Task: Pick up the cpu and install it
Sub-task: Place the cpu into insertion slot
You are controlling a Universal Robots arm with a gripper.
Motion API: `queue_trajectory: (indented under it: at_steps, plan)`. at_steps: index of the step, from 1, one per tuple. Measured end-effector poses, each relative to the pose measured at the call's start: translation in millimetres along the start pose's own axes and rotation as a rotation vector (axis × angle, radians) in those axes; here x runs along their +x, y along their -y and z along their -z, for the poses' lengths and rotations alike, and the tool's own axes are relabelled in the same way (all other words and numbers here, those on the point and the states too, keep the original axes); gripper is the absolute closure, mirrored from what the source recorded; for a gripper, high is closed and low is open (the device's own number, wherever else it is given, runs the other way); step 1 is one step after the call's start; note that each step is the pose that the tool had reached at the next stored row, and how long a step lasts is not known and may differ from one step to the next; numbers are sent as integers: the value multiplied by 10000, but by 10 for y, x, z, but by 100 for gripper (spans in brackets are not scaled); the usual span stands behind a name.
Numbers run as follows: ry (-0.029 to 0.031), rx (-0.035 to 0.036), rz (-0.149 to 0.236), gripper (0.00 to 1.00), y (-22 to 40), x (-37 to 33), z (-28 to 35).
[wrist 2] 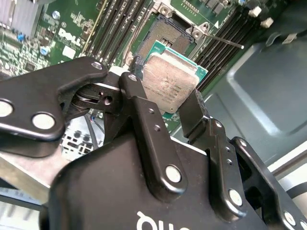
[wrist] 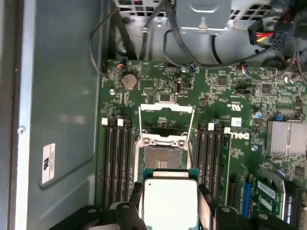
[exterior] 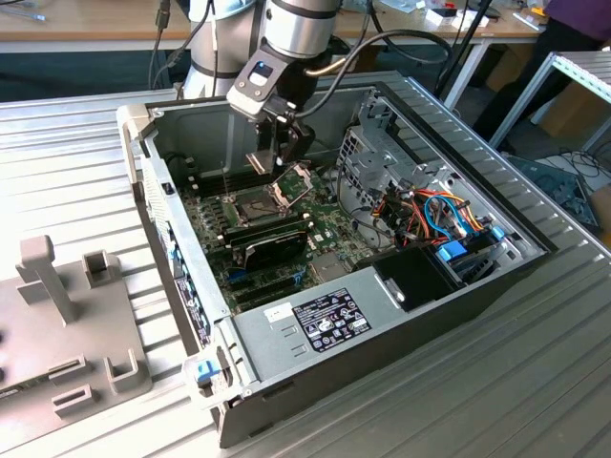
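Carrying the cpu (wrist: 170, 206) w/ the hand (wrist: 170, 194) clamped on two opposite edges, the arm (exterior: 301, 24) hovered above & near the open socket (wrist: 163, 160). Transport step, I'd judge, chip not yet seated. Seating prob. called for squaring it over the socket & a level descent. Raised load frame (wrist: 165, 112), RAM slots (wrist: 117, 163) either side & cables (wrist: 144, 28) beyond sat close; none seemed to block the way.

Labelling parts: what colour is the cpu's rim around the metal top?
Green; the cpu shows best in the second wrist view.
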State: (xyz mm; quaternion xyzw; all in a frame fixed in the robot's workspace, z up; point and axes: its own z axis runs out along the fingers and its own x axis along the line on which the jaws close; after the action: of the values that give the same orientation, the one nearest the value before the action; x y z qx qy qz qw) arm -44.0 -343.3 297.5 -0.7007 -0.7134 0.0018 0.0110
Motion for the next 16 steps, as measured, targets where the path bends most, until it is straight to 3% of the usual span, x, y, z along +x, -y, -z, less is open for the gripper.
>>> queue_trajectory:
  at_steps: [7,16]
  plan:
    - [-4,-6,-68,45,6,0,-30]
    - [-2,-10,-66,45,21,2,-234]
